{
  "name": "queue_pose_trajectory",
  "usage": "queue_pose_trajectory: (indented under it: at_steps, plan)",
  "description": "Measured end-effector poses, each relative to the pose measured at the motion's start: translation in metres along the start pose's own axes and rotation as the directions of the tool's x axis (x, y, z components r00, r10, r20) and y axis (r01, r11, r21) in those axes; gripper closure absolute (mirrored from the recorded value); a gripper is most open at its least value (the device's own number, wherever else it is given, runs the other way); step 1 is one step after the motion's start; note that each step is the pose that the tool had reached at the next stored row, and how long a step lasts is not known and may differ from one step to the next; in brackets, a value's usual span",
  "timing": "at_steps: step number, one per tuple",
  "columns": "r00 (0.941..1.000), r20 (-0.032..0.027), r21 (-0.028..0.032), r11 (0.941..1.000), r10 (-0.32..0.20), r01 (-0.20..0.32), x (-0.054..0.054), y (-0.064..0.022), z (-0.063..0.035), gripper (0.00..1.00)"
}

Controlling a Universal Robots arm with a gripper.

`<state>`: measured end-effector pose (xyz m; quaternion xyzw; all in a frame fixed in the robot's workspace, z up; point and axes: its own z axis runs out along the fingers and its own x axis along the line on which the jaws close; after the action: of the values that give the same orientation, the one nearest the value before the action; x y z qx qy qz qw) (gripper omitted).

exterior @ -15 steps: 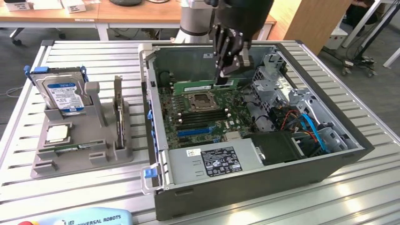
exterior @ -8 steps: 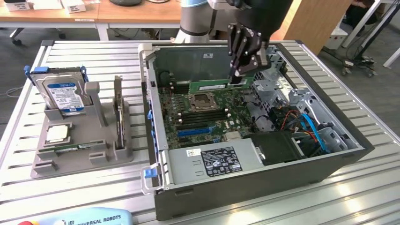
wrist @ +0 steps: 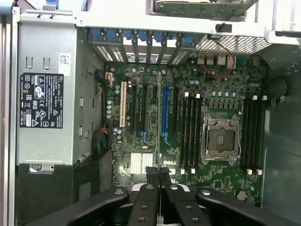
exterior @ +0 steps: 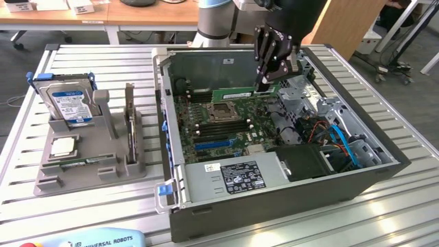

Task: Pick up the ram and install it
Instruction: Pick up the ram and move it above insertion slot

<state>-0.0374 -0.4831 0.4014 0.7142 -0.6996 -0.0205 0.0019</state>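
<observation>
Over the open computer case (exterior: 274, 206), I see the jaws clenched on the ram (exterior: 240, 94), gripping it at its end toward the exterior view's right. The green strip stands level on its long edge above the motherboard (exterior: 219, 135), beside the processor socket (exterior: 223, 111). It touches no slot. On the desk (exterior: 41, 206), well apart, a grey holder (exterior: 89, 172) carries the blue-labelled hard drive (exterior: 67, 103) and a silver processor chip (exterior: 63, 146).

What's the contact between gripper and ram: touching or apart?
Touching. The exterior view shows the gripper shut on one end of the ram, held above the motherboard.
</observation>
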Motion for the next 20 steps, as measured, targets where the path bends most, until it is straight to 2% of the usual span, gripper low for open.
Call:
queue_pose_trajectory:
  at_steps: [6, 11, 20]
  plan:
    - [0.9994, 0.0011, 0.0009, 0.9994, 0.034, -0.034, 0.000, 0.0000, 0.0002, 0.89]
    - [0.9993, 0.0013, 0.0011, 0.9993, 0.038, -0.038, -0.001, 0.0001, 0.0003, 0.89]
    - [0.9990, 0.0015, 0.0015, 0.9990, 0.045, -0.045, -0.024, -0.0006, 0.0028, 0.89]
